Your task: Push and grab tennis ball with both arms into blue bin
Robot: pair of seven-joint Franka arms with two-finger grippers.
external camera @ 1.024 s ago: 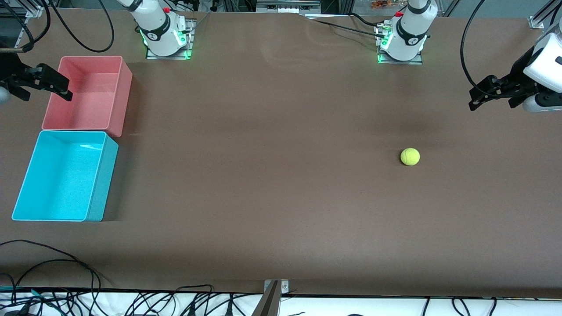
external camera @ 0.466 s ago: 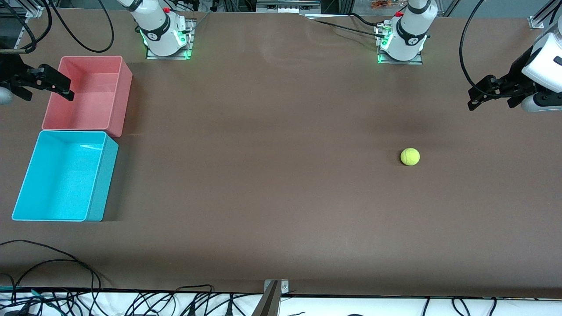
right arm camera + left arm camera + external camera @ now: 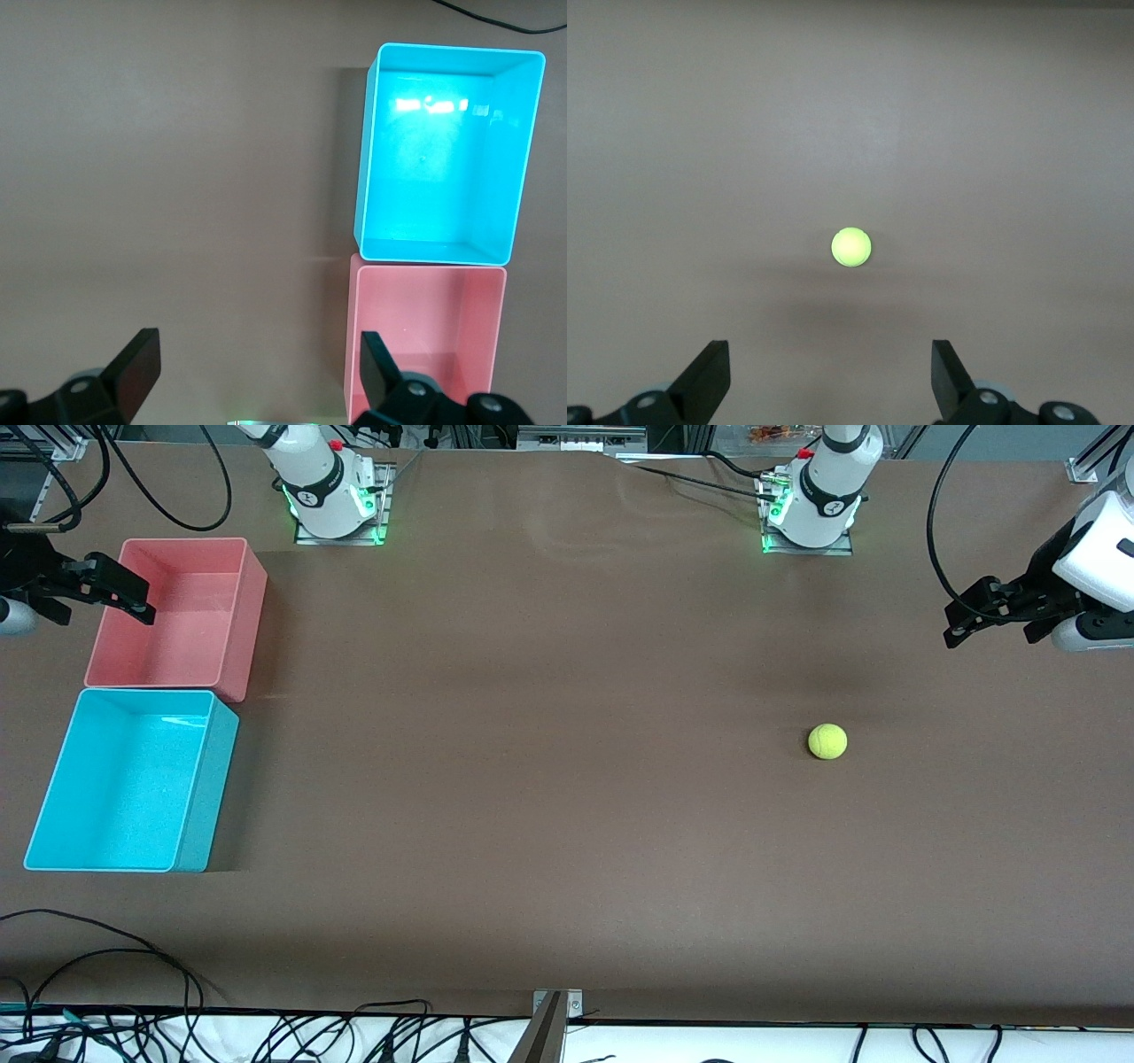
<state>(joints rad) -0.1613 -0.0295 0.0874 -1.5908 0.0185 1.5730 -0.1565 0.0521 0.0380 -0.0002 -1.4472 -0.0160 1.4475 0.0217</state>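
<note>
The tennis ball [image 3: 827, 741] rests on the brown table toward the left arm's end; in the left wrist view the tennis ball [image 3: 850, 248] lies ahead of the jaws. My left gripper [image 3: 990, 636] hangs open and empty over the table's end, apart from the ball; the left gripper [image 3: 830, 354] shows wide-spread fingers. The blue bin [image 3: 208, 797] stands empty at the right arm's end, nearer the front camera than the pink bin. My right gripper [image 3: 104, 607] hovers open over the pink bin's outer edge. In the right wrist view the right gripper [image 3: 257, 345] holds nothing, with the blue bin [image 3: 443, 150] ahead.
An empty pink bin [image 3: 252, 602] touches the blue bin's side; the pink bin [image 3: 425, 336] lies partly under one right finger. Both arm bases [image 3: 337, 505] sit at the table's edge farthest from the camera. Cables [image 3: 133, 957] trail along the nearest edge.
The right gripper has drifted slightly over the pink bin's edge, and the left gripper has not moved. The ball has not moved.
</note>
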